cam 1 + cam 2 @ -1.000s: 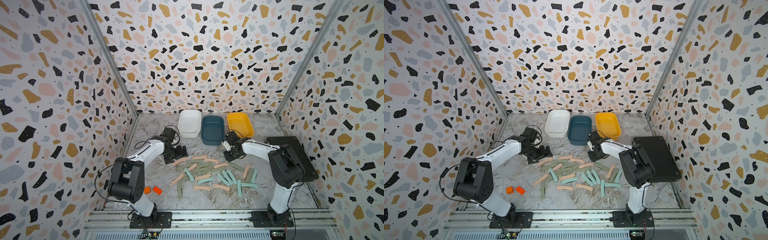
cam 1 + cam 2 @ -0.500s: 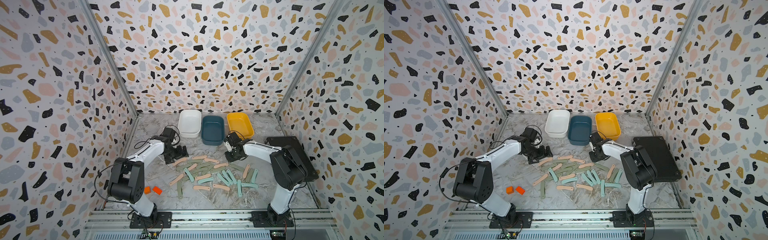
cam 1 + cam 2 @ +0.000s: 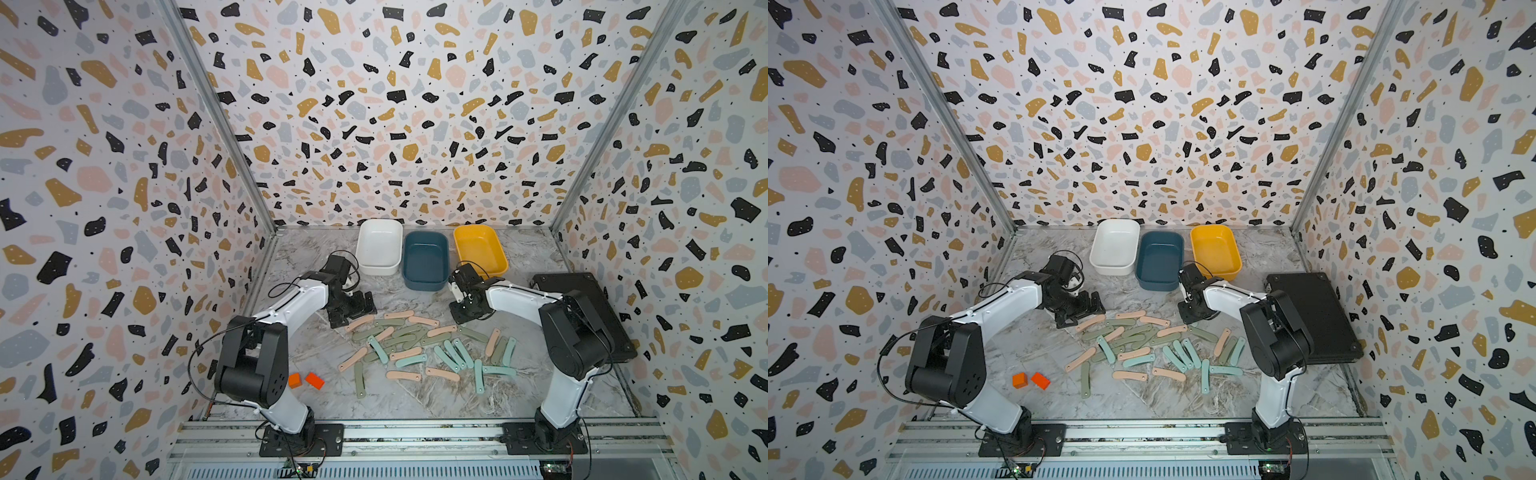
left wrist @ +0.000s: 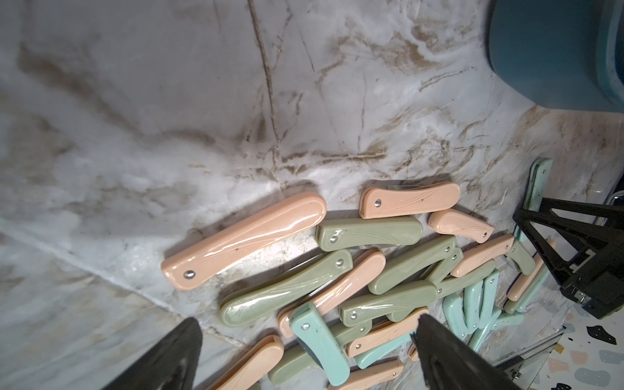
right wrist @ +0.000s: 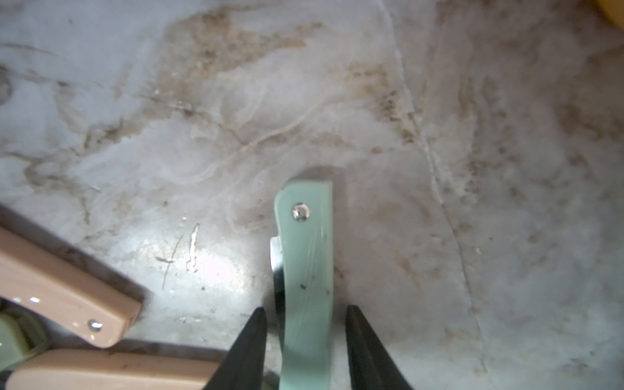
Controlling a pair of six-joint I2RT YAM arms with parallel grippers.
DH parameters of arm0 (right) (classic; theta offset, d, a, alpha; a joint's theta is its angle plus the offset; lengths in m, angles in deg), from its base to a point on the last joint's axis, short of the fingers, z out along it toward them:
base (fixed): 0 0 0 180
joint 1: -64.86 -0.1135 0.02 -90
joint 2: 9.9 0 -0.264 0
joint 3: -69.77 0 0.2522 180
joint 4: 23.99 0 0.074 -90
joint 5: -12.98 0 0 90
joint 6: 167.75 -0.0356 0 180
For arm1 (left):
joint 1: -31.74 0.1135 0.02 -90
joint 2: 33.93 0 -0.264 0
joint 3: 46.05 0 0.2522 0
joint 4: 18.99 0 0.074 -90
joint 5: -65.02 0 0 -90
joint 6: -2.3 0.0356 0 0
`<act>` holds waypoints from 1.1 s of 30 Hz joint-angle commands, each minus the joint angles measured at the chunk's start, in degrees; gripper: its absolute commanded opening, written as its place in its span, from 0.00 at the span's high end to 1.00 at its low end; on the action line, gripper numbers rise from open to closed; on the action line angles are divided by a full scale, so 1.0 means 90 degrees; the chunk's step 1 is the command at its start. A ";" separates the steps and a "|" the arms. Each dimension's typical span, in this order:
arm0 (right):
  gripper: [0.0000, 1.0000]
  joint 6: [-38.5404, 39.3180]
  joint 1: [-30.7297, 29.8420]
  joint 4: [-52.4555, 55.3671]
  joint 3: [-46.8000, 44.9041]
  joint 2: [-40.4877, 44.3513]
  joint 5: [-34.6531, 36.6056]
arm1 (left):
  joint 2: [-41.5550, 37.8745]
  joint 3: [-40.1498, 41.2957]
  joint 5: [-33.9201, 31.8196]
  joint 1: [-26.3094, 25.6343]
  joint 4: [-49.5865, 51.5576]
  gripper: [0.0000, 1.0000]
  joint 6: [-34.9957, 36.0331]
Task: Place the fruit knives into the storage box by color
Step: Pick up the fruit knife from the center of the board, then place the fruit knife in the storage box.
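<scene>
Mint plastic sits between the fingers of my right claw (image 5: 304,310); the other knives (image 3: 415,349) lie loose on the marble (image 3: 415,399).

In both top views the knives are scattered across the centre of the frame, pink, sage and mint mixed, below the white box (image 3: 379,245), blue box (image 3: 424,259) and yellow box (image 3: 478,247). There my right claw sits low at the heap's upper right edge and hides what lies under it. Only the right wrist view shows the mint knife (image 5: 305,270) between my fingers (image 5: 250,354), which are slightly spread with a sliver of gap on each side. My left claw (image 3: 353,311), at the heap's upper left edge, is spread wide. Its wrist view shows the rivets on the knives.
</scene>
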 commanded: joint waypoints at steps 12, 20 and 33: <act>0.74 -0.0237 0.0002 0.0699 0.0291 0.0803 0.0338 | -0.0061 -0.0143 -0.0015 -0.0029 0.0451 0.01 0.0208; 0.74 -0.0176 0.0297 0.1017 0.0992 0.1107 0.0503 | -0.0162 -0.0008 -0.0134 -0.0121 0.0506 0.01 -0.0006; 0.73 0.0332 0.1709 0.1326 0.4203 -0.1568 0.0243 | 0.0335 -0.0582 -0.0092 -0.0449 0.0847 0.01 -0.0191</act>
